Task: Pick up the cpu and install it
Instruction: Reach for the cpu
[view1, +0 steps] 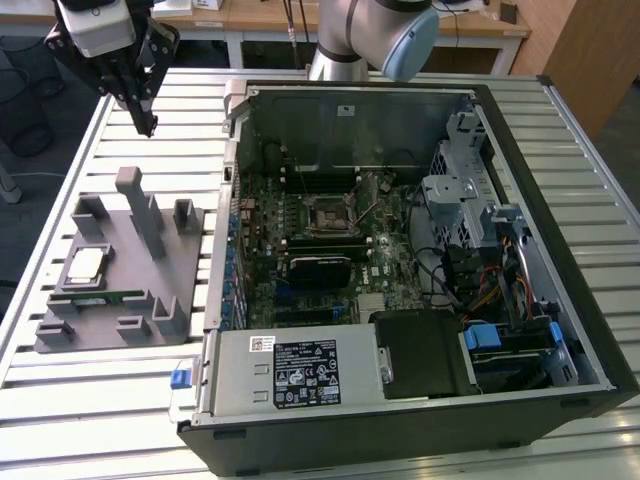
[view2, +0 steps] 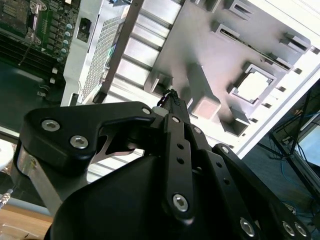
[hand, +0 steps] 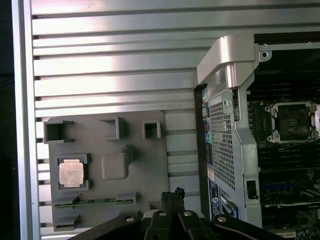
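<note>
The cpu (view1: 85, 265) is a small silver-topped square chip lying flat in a recess of the grey holder block (view1: 150, 265) at the exterior view's left. It also shows in the first wrist view as the cpu (hand: 71, 173) and in the second wrist view as the cpu (view2: 252, 86). My gripper (view1: 150, 126) hangs high above the table beyond the block, well clear of the chip. Its black fingers meet at a point, shut on nothing, in the first wrist view (hand: 172, 194) and the second (view2: 170, 94). The motherboard socket (view1: 328, 213) sits bare inside the open case.
An open computer case (view1: 560, 230) lies on the slatted metal table (view1: 100, 400), its raised metal side wall (hand: 227, 65) next to the block. A green memory stick (view1: 100, 297) lies in a slot of the block. Upright posts (view1: 135, 200) rise from the block.
</note>
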